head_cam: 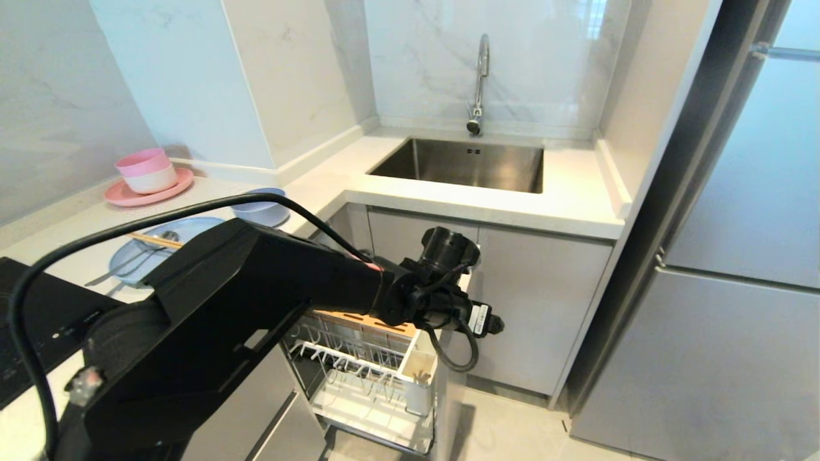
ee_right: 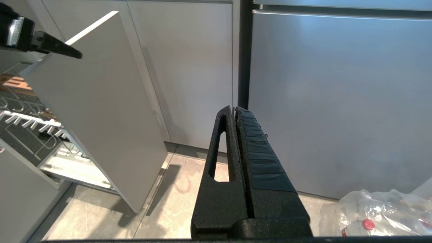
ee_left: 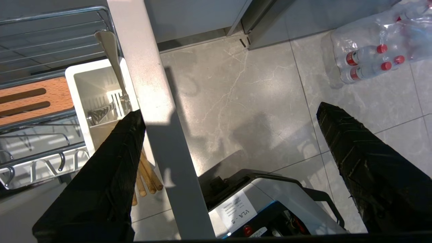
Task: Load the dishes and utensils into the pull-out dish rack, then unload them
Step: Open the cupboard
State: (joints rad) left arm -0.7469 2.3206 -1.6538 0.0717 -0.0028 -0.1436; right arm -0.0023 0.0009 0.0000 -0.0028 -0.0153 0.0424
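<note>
The pull-out dish rack [head_cam: 368,374] stands drawn out below the counter, its light-grey front panel [ee_left: 152,101] seen edge-on. My left gripper [ee_left: 229,109] hangs open over that panel's top edge: one finger [ee_left: 114,175] sits over the white caddy [ee_left: 79,101], the other [ee_left: 364,162] over the floor. It holds nothing. Wooden stick ends [ee_left: 148,175] and a pale utensil [ee_left: 108,44] stand in the caddy. On the counter lies the light-blue plate [head_cam: 192,227] with a spoon [head_cam: 168,237] and a chopstick [head_cam: 150,240] on it, and the grey-blue bowl [head_cam: 262,208] behind it. My right gripper [ee_right: 234,109] is shut and empty, low before the fridge.
A pink plate with a pink-and-white bowl [head_cam: 147,173] stands at the counter's far left. A black cooktop [head_cam: 38,320] is near me. The sink [head_cam: 461,163] and tap are ahead, the fridge [head_cam: 737,288] to the right. A pack of water bottles [ee_left: 371,57] lies on the floor.
</note>
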